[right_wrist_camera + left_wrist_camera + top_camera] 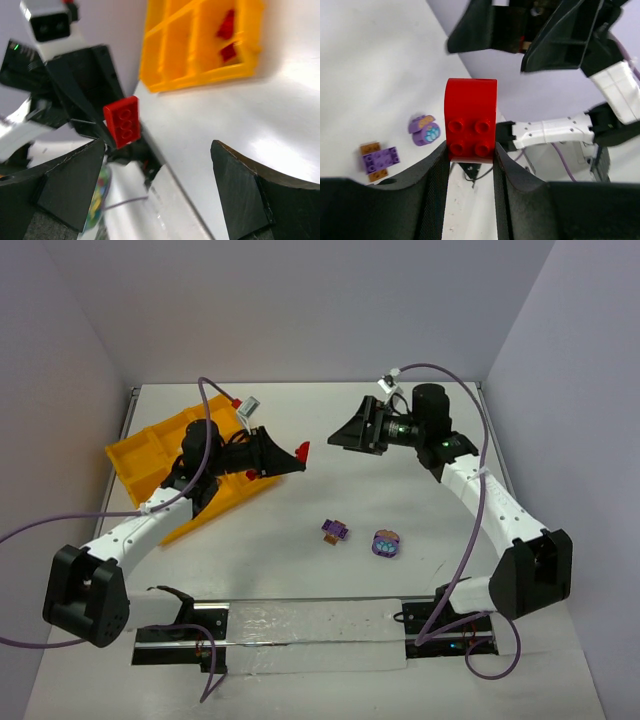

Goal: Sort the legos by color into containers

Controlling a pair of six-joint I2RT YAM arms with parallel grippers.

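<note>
Left gripper pinching a red rectangular plastic toy brick by its near end. The two fingers are pressed against the brick's opposite sides. The brick's long axis runs crosswise to the fingers and points toward the far edge of the white table; its studded face is turned to the left wrist camera. It is held off the surface, left of the table's middle, just beside the yellow-orange plastic compartment tray, which sits toward the far-left corner. Two red pieces lie inside the tray, too blurred to tell which cell.

Right gripper, in the far half, faces the brick with fingers spread wide and nothing between them.

A purple-and-orange brick cluster and a rounded purple-and-light-blue cluster rest near the middle, toward the near edge, close together but apart.
</note>
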